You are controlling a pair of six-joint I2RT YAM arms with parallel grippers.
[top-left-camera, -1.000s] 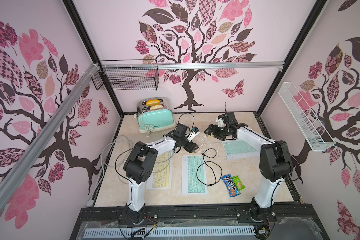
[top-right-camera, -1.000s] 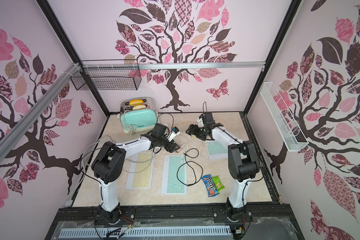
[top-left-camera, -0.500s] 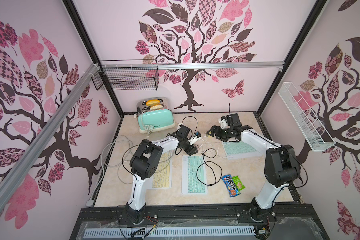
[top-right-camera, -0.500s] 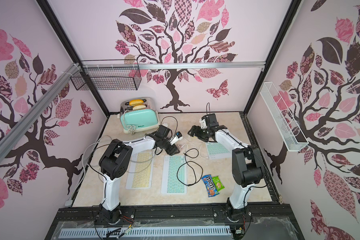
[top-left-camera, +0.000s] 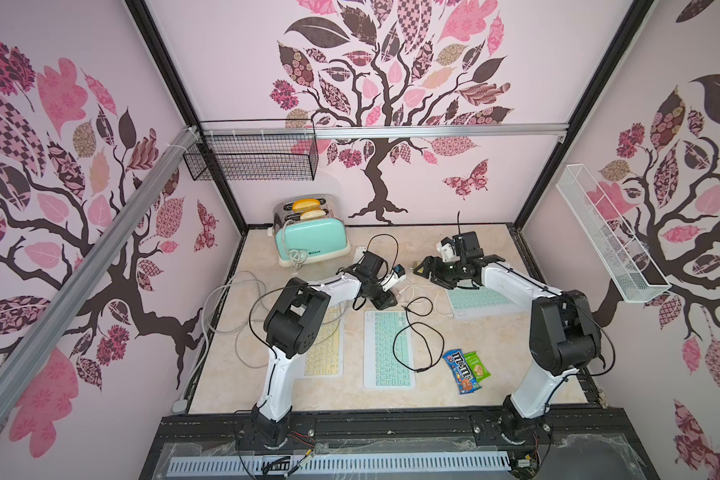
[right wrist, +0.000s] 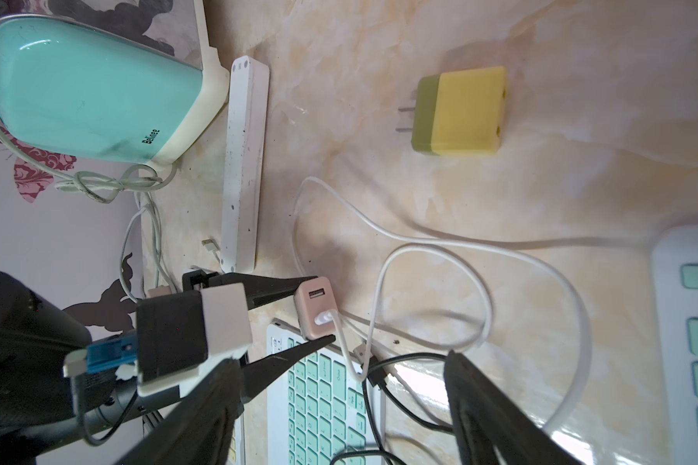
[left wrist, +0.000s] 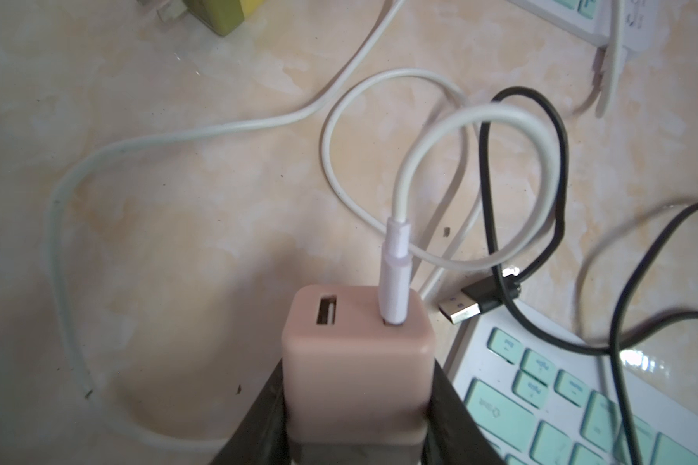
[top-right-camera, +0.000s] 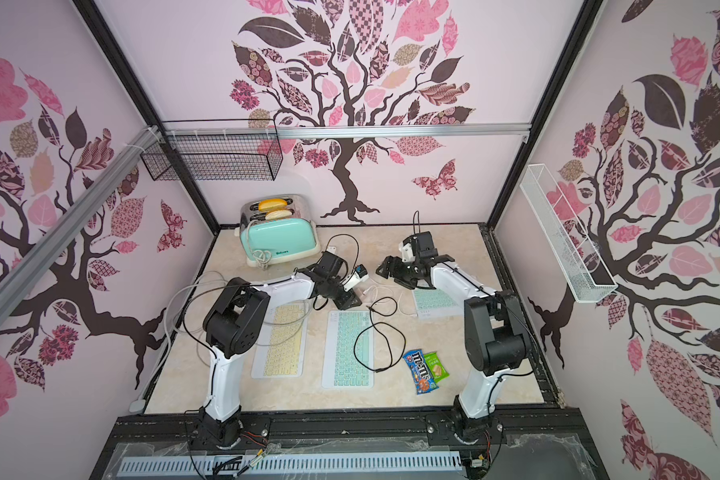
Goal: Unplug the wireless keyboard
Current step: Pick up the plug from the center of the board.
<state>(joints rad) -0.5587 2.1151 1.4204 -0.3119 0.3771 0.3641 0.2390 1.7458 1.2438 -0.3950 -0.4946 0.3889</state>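
1. Left wrist view: the left tool (left wrist: 357,368) is clamped on the pink charger (left wrist: 355,334), steadying it, I'd guess, so the white plug (left wrist: 395,282) can be pulled out.
2. Facing it, the right tool (right wrist: 339,358) hovers empty with its jaws apart, probably to take that plug.
3. From the plug, the white cable (left wrist: 500,113) runs toward the wireless keyboard (right wrist: 690,342), which lies flat on the bench (right wrist: 540,181) beside the right tool.
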